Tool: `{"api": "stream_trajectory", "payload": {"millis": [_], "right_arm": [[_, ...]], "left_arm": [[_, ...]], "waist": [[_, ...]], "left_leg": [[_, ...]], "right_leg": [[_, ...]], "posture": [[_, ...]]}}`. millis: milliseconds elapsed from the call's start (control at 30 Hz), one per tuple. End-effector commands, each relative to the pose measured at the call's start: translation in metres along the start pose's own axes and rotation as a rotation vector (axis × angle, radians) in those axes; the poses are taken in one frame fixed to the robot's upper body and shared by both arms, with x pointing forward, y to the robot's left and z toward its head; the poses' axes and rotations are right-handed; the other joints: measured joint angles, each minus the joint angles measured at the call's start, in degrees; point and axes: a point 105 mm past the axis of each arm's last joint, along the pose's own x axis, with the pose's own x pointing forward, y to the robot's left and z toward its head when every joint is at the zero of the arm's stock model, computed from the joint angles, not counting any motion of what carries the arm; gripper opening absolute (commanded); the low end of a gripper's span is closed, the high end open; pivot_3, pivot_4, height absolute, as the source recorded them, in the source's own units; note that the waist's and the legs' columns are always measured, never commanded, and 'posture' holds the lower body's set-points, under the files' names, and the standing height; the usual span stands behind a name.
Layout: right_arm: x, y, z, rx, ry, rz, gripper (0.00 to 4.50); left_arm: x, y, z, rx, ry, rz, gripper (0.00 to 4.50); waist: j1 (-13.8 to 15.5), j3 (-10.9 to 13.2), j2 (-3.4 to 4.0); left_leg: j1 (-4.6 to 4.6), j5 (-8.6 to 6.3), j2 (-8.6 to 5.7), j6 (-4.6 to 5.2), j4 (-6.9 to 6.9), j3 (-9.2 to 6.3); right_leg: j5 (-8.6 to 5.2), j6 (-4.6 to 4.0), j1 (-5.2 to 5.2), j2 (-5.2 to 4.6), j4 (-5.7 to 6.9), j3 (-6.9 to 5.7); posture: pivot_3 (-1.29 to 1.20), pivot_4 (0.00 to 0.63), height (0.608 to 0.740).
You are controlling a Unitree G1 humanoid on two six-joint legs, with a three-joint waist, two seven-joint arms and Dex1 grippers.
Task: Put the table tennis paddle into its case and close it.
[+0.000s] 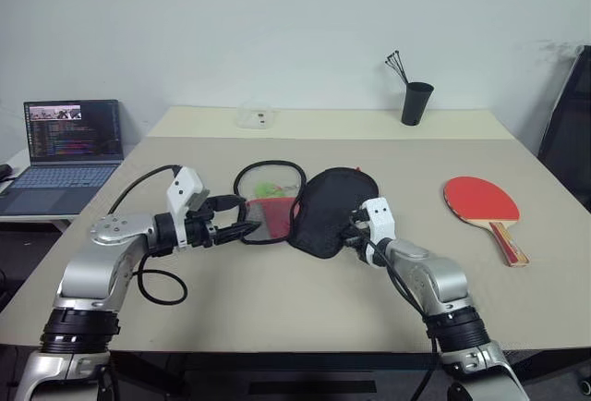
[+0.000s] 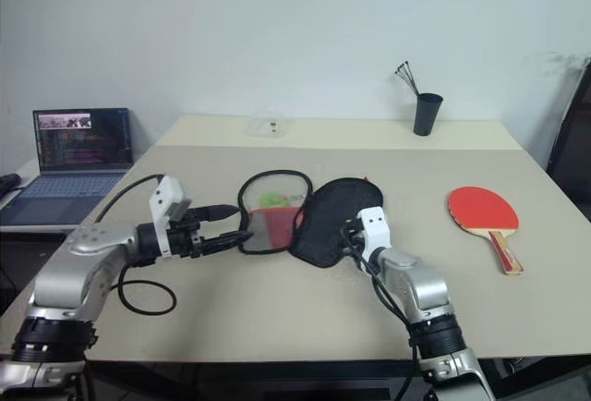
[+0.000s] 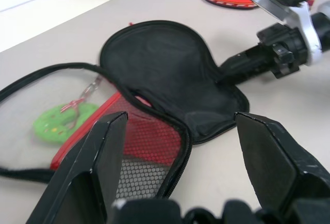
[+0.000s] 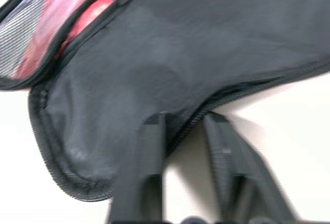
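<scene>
**We pinch the open case while the paddle waits**

Our two grippers sit closest to us, the right one low over the table (image 1: 305,299). Our right gripper (image 4: 183,123) has its two fingers drawn close together on the black zip edge of the case (image 1: 325,209), near the narrow end. We think it is nipping that edge, so the black flap can be held or lifted out of the way. Our left gripper (image 3: 178,131) has its fingers spread wide with nothing between them. It hangs just beside the case's other half, the red mesh side (image 3: 149,141), maybe ready to hold it still.

We see the case lying unzipped, opened like a book, in the middle of the table. A small green charm (image 1: 267,188) sits on the clear mesh part.

Our table tennis paddle (image 1: 482,203) is well apart from the case, off to our right, red face up, with its handle pointing toward us. It is not in the case yet, so we still have to fetch it, slide it in and zip up
</scene>
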Motion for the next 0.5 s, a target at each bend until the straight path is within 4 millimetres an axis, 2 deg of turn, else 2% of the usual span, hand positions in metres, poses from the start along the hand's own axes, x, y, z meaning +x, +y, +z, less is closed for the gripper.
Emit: {"api": "stream_trajectory", "payload": {"millis": [33,300,500], "right_arm": [[-0.009,-0.022,0.019,0.029,-0.038,-0.031,0.03],[-0.038,-0.065,0.023,-0.019,0.053,-0.028,0.03],[-0.056,-0.073,0.027,-0.008,0.071,-0.015,0.03]], "left_arm": [[0.005,-0.003,0.019,0.078,-0.035,-0.036,3.61],[0.014,-0.019,0.014,0.112,0.002,-0.167,3.61],[0.016,-0.022,0.016,0.118,-0.004,-0.197,3.61]], "waist": [[0.03,0.00,0.00],[-0.01,0.00,0.00],[-0.03,0.00,0.00]], "left_leg": [[-0.01,0.00,0.00,0.00,0.00,-0.01],[-0.03,0.00,-0.04,0.00,-0.03,0.04],[-0.02,0.00,-0.05,0.01,-0.03,0.04]], "right_leg": [[0.00,0.00,0.00,0.00,0.00,-0.01],[0.00,0.00,-0.02,0.01,-0.04,0.01],[0.00,0.00,-0.02,0.12,-0.03,0.00]], "posture": [[0.00,0.150,0.740],[0.00,0.150,0.740],[0.00,0.150,0.740]]}}
